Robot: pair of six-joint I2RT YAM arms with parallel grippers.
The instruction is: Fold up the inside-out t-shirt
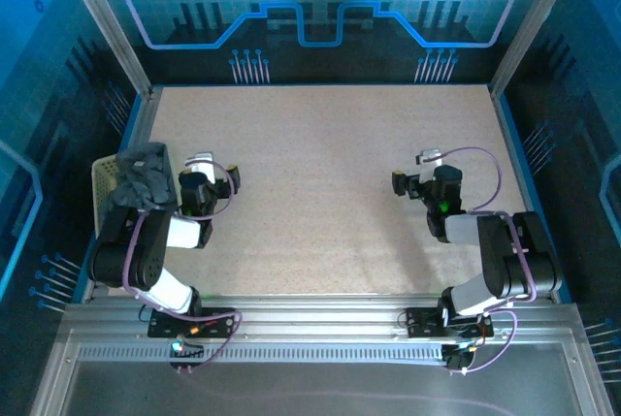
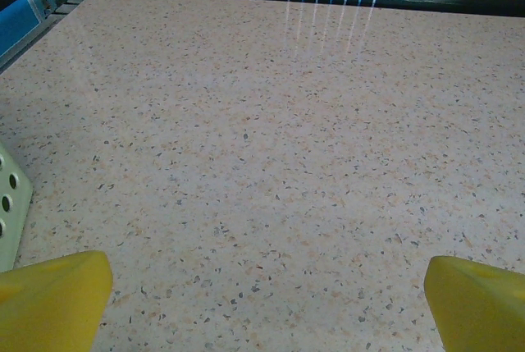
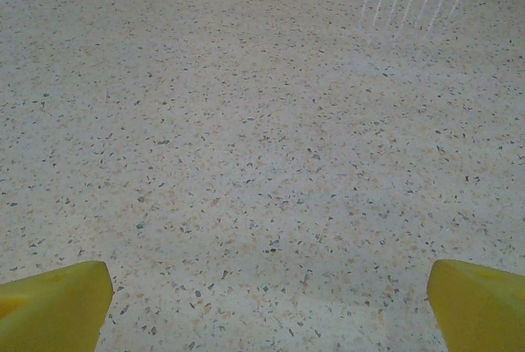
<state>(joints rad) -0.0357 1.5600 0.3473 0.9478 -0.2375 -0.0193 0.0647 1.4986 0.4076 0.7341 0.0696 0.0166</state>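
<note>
The inside-out t-shirt is a dark slate-grey bundle heaped in a pale yellow-green mesh basket at the table's left edge. My left gripper hovers just right of the basket, apart from the shirt. In the left wrist view its yellow fingertips stand wide apart, so the left gripper is open over bare table. My right gripper is on the right side of the table. The right wrist view shows the right gripper open too, with nothing between its yellow fingertips.
The speckled beige table stretches between both arms. A corner of the basket pokes into the left wrist view. Metal frame posts and blue walls enclose the back and sides.
</note>
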